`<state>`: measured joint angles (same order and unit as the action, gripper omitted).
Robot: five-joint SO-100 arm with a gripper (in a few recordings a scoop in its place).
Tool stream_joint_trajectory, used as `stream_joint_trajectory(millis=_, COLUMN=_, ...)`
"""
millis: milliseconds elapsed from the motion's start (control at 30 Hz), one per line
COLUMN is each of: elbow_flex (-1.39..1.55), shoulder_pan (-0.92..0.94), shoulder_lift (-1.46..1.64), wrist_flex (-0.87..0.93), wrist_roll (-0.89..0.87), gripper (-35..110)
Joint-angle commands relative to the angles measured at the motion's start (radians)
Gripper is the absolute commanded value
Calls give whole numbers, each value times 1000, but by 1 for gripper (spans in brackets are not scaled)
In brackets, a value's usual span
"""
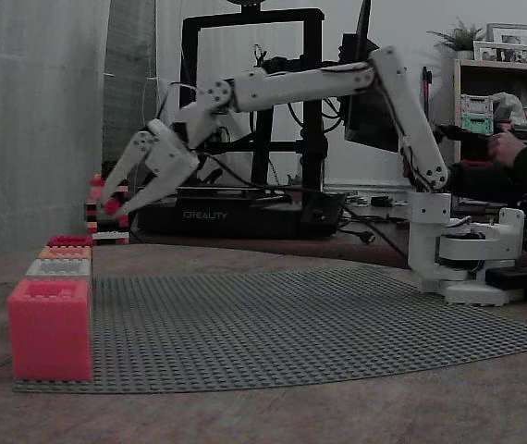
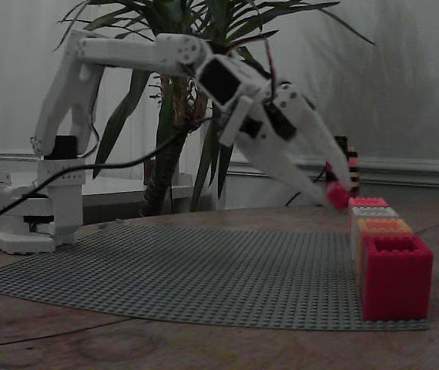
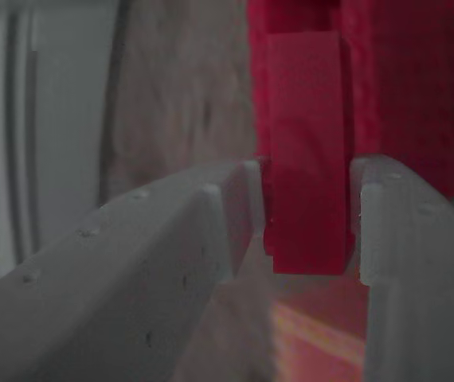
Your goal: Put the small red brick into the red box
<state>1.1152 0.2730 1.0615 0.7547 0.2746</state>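
Four brick-built boxes stand in a row along one edge of a grey studded baseplate [image 1: 319, 319] as a white robot arm [image 1: 337, 83] stretches out above them, its base [image 1: 462, 254] planted at the opposite side of the plate. Clamped between the arm's two white fingers [image 3: 211, 231] is the small red brick [image 3: 307, 159], which the wrist view shows pressed on both sides by the fingertips, so the gripper [image 1: 111, 205] is closed narrowly around it. In both fixed views the brick hangs in the air at the far end of the row, just above and beside the red box [image 1: 69, 241], the deep red one farthest from either camera; it is not resting in any box. Next in the row come an orange box [image 1: 65, 252], a pale grey box [image 1: 58, 268] and, nearest the lens, a large pinkish-red box [image 1: 50, 328]. From the other side of the table, the gripper [image 2: 335, 191] points down at a slant, the brick [image 2: 336, 196] a bright spot just to the left of the red box [image 2: 368, 203] in that view. A black 3D printer [image 1: 250, 120] stands behind the arm in one fixed view, a tall potted plant [image 2: 196, 31] in the other.
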Motion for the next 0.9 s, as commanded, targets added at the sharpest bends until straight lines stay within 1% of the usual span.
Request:
stream_joint_trajectory(millis=0, elbow_flex=-359, shoulder_pan=8, shoulder_lift=-83, wrist_flex=117, wrist_roll=-72, gripper=0)
stream_joint_trajectory(millis=200, elbow_flex=-652, shoulder_pan=3, shoulder_lift=-282, wrist_flex=213, wrist_roll=-84, gripper=0)
stream_joint_trajectory(millis=367, elbow_flex=-775, shoulder_pan=3, shoulder_lift=-387, wrist_flex=235, wrist_roll=-75, gripper=0)
stream_joint_trajectory(millis=533, elbow_flex=-842, shoulder_pan=-3, shoulder_lift=-454, wrist_flex=236, wrist_roll=-54, gripper=1)
stream_joint_trajectory(millis=700, elbow_flex=-851, shoulder_pan=-12, shoulder_lift=-476, wrist_flex=244, wrist_roll=-41, gripper=11)
stream_joint_trajectory(millis=867, elbow_flex=-851, shoulder_pan=-17, shoulder_lift=-474, wrist_flex=268, wrist_roll=-35, gripper=16)
